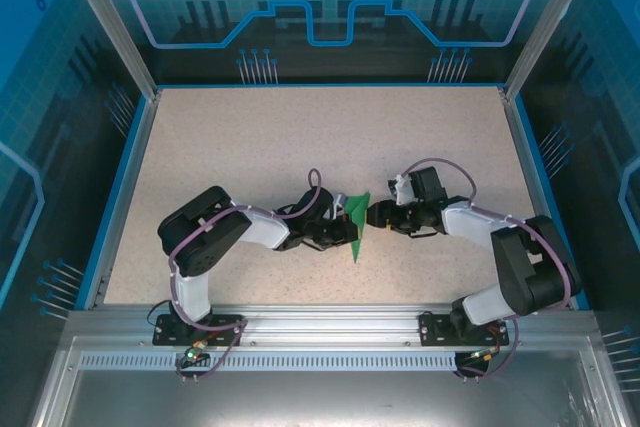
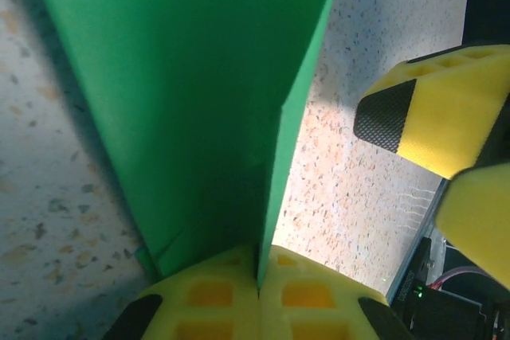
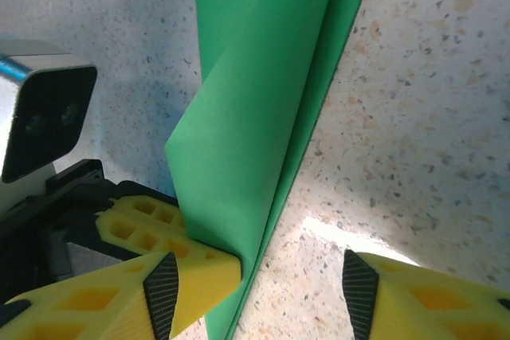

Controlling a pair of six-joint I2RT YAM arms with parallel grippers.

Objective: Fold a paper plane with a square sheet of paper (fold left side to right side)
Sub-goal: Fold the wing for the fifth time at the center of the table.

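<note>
The green sheet of paper [image 1: 358,225] sits near the middle of the speckled tabletop [image 1: 250,147], a little toward the near edge, between the two grippers. It is folded lengthwise. From above it reads as a narrow strip running far to near, with a tapered end pointing toward the aluminium rail [image 1: 320,322] at the near edge.

The left gripper [image 1: 345,232] reaches in from the left, its fingers pressed together on the sheet. In the left wrist view the two yellow fingertips [image 2: 223,292] meet with the paper's edge [image 2: 199,101] clamped in the seam between them. One green layer rises steeply and hides the table behind it.

The right gripper [image 1: 375,215] comes in from the right and stops just beside the sheet. Its claw is spread wide and grasps nothing. In the right wrist view the black-padded fingers [image 3: 163,296] stand well apart, and the sheet's lower edge [image 3: 255,117] hangs close by the left-hand finger. Whether the paper touches that finger I cannot tell.

The space around the fold is crowded. The left gripper's honeycombed yellow fingers [image 3: 135,224] and its silver wrist camera housing [image 3: 48,117] sit just beside the sheet on the left. A finger of the right gripper [image 2: 446,117] juts in from the right in the left wrist view, apart from the paper. Blue patterned walls [image 1: 60,147] enclose the table on three sides.
</note>
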